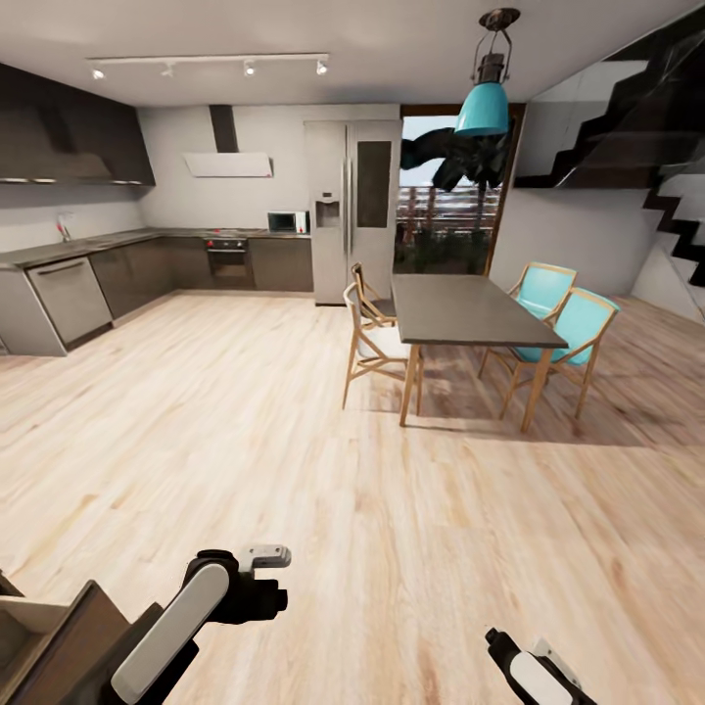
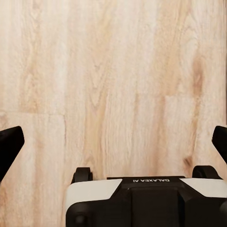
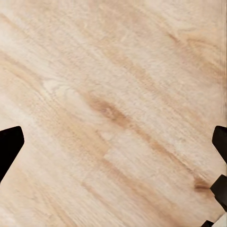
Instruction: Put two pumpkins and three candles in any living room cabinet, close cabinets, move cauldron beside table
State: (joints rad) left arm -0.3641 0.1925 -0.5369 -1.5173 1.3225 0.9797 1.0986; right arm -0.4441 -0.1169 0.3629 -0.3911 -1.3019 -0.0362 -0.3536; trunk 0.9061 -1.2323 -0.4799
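Nearest to us, our left gripper (image 2: 113, 142) hangs over bare plank floor (image 1: 294, 470), its fingers spread wide apart with nothing between them; our right gripper (image 3: 113, 142) is likewise splayed open and empty above the same boards. Taking the dining table (image 1: 470, 311) as our landmark, we stand well short of it, with wooden chairs (image 1: 372, 343) on its kitchen side, two turquoise chairs (image 1: 563, 323) on its far side, and the fridge (image 1: 352, 211) beyond it. We can make out no pumpkins, candles or cauldron from where we stand, so we cannot say where they lie. We judge that we are in transit, carrying nothing, with nothing to show any step done.
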